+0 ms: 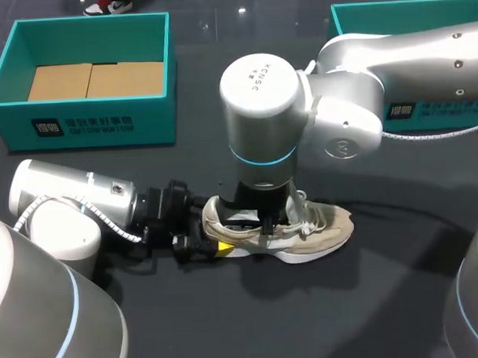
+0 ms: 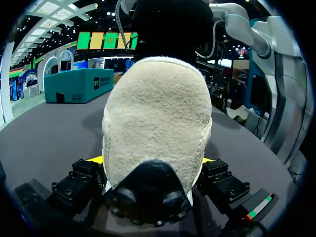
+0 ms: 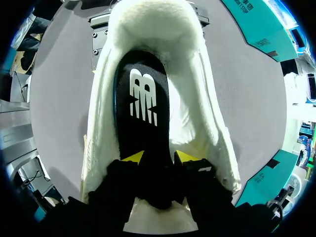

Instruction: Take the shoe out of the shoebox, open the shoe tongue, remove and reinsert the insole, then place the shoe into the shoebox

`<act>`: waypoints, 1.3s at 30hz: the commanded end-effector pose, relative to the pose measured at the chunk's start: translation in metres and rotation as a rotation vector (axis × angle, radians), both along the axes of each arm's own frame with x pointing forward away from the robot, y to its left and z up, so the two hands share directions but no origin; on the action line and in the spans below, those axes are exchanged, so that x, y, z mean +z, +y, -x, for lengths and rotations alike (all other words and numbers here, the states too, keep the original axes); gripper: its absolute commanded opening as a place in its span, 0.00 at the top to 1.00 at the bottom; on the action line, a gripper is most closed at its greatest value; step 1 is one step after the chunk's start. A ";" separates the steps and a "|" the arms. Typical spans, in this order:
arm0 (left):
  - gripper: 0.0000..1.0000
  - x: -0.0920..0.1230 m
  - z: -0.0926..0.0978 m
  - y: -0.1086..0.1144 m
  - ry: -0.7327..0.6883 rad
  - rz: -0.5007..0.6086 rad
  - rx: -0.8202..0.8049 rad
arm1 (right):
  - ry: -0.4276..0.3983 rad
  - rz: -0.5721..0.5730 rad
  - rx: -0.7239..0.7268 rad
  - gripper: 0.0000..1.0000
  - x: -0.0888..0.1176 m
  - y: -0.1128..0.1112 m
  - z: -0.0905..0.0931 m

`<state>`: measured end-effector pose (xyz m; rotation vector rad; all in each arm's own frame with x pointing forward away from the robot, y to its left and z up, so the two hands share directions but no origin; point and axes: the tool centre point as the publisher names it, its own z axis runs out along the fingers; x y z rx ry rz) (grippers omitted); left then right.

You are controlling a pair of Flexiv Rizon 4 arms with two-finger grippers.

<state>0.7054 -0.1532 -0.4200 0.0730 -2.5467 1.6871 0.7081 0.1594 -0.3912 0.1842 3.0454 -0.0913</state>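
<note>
A beige suede shoe [image 1: 323,231] lies on its sole on the dark table, toe pointing right. My left gripper [image 1: 212,241] comes in low from the left, its fingers standing wide on both sides of the heel [image 2: 158,123]. My right gripper [image 1: 264,220] hangs straight down over the shoe's opening. In the right wrist view the black insole [image 3: 143,98] lies flat inside the shoe [image 3: 202,118]. The right gripper [image 3: 159,157] stands open, its yellow tips either side of the insole's front part.
A teal shoebox [image 1: 88,121] with brown cardboard inside stands at the back left. A second teal box [image 1: 359,18] is at the back right, partly hidden behind my right arm. A white cable [image 1: 441,133] trails near that box.
</note>
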 end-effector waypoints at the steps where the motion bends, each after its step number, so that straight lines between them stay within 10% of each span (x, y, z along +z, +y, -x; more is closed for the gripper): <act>1: 1.00 -0.002 -0.002 0.000 0.000 -0.004 -0.001 | 0.018 0.000 -0.001 0.62 -0.008 0.000 -0.002; 15: 1.00 -0.002 -0.002 0.000 0.000 -0.004 -0.001 | 0.167 -0.033 0.011 0.63 -0.046 0.003 0.011; 18: 1.00 -0.002 -0.002 0.000 0.000 -0.004 -0.001 | 0.194 -0.049 0.010 0.68 -0.051 0.003 0.017; 21: 1.00 -0.002 -0.002 0.000 0.000 -0.004 -0.001 | 0.213 -0.056 0.004 1.00 -0.052 0.002 0.023; 28: 1.00 -0.002 -0.002 0.000 0.000 -0.004 -0.001 | 0.251 -0.056 0.013 1.00 -0.050 0.002 0.037; 39: 1.00 -0.002 -0.002 0.000 0.000 -0.004 -0.001 | 0.073 -0.241 0.125 1.00 -0.005 -0.015 0.044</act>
